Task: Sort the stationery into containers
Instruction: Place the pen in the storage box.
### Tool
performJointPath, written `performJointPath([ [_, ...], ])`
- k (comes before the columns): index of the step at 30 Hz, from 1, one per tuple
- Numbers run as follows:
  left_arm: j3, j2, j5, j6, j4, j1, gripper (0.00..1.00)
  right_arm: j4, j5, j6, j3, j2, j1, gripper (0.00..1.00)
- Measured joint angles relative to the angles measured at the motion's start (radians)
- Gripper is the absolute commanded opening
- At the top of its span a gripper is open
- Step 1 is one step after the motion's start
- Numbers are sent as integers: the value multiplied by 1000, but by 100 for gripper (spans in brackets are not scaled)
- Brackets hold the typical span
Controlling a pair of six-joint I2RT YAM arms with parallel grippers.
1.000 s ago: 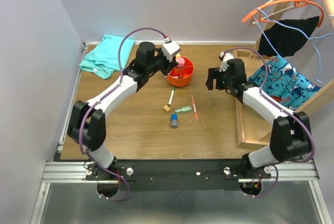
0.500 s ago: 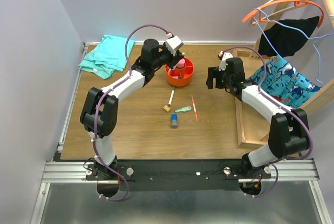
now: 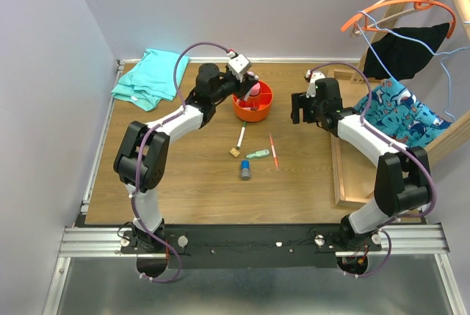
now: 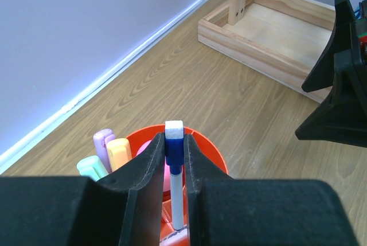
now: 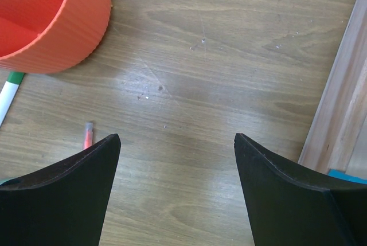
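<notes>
Wood tabletop [image 3: 183, 183]. Orange-red organiser [image 3: 257, 115] far centre, 3 pastel highlighters [image 4: 118, 153] upright inside. Left tool [image 4: 174, 143] clenched on blue-capped white marker [image 4: 175, 171], upright above organiser. Right tool [image 5: 176, 143] released, right of organiser, over bare wood. Loose nearer: pen [image 3: 273, 150], white marker [image 3: 241, 136], green highlighter [image 3: 257, 154], blue-grey cylinder [image 3: 244, 171], tan block [image 3: 234, 152].

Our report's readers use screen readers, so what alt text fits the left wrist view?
The left gripper is shut on a white marker with a blue collar, held over the orange organiser. Pastel highlighters stand in the organiser at left; a wooden tray lies beyond.
</notes>
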Motion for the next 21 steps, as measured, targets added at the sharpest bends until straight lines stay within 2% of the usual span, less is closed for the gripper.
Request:
performJointPath([
  [10,-49,17,-14,-14,77,0,18,-8,2,-6,19,38,0,88],
  [13,-60,17,-19,-14,90,0,20,-11,2,-7,31,50,0,88],
  [15,-68,17,-21,-14,104,2,25,-13,2,-7,37,57,0,88],
  [21,-121,17,-26,3,122,6,27,-24,2,-6,49,75,0,88],
])
